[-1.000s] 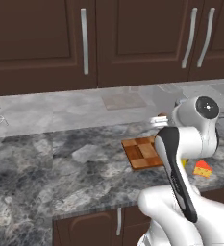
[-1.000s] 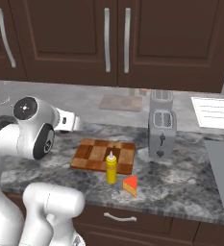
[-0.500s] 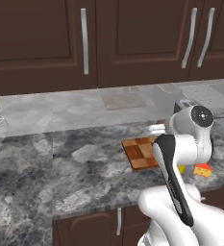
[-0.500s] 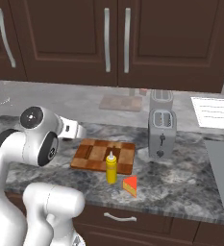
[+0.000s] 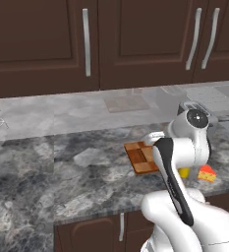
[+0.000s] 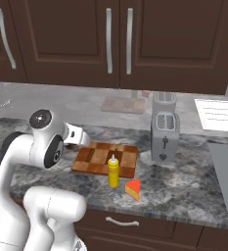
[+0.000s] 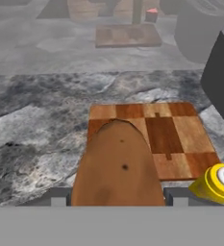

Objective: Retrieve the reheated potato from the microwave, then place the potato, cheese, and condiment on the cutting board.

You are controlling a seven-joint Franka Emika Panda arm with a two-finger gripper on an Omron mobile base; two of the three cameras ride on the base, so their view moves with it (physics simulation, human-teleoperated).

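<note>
The brown potato (image 7: pixel 118 166) sits between my gripper's fingers, and the gripper (image 7: pixel 118 198) is shut on it. It hangs over the near left part of the checkered cutting board (image 7: pixel 180 139), which also shows on the counter (image 6: pixel 98 157) (image 5: pixel 140 157). My hand (image 6: pixel 77 136) reaches the board's left end. The yellow condiment bottle (image 6: pixel 113 171) (image 7: pixel 218 182) stands upright at the board's front edge. The orange cheese wedge (image 6: pixel 132 188) (image 5: pixel 207 173) lies on the counter just right of the bottle. The microwave is out of view.
A silver toaster (image 6: pixel 164 132) stands right of the board. A dim brown reflection of the board shows at the back of the counter. Dark cabinets (image 6: pixel 115 39) hang above. A white sheet (image 6: pixel 218 115) lies at the far right.
The arm has swung lower and a little toward the cutting board, carrying the potato with it. The bottle, cheese and board have stayed in place.
</note>
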